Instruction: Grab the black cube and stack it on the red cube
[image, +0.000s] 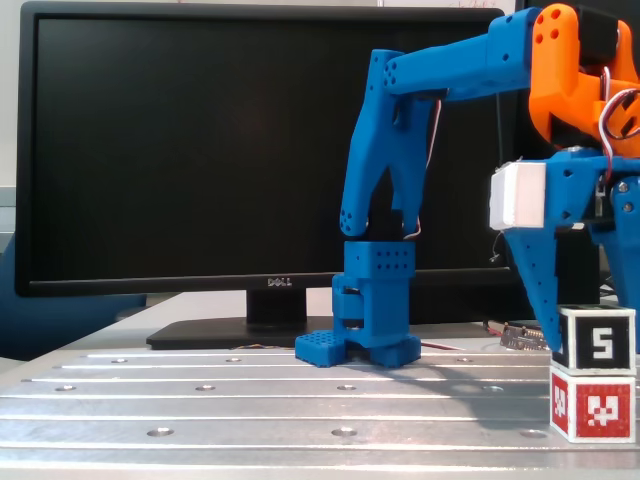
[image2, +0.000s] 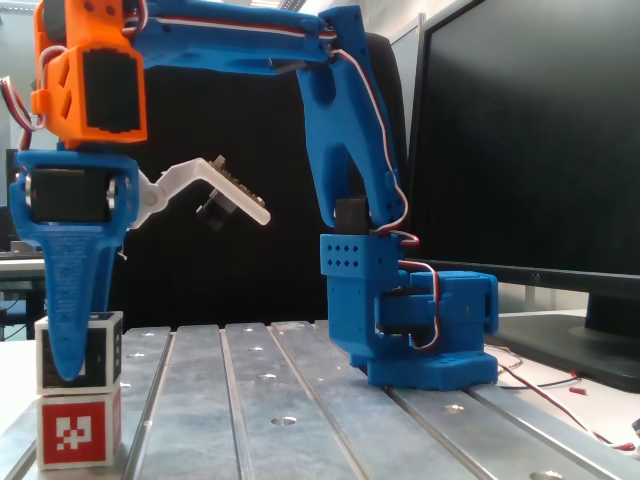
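The black cube with a "5" panel sits squarely on top of the red cube at the right edge of a fixed view. In the other fixed view the stack stands at the left, black cube over red cube. My gripper reaches straight down around the black cube. One blue finger lies against the cube's left face. The other finger is cut off by the frame edge. In a fixed view that blue finger covers part of the cube's front.
The arm's blue base stands on the grooved metal table, also seen in the other fixed view. A black Dell monitor stands behind it. Loose wires lie by the monitor foot.
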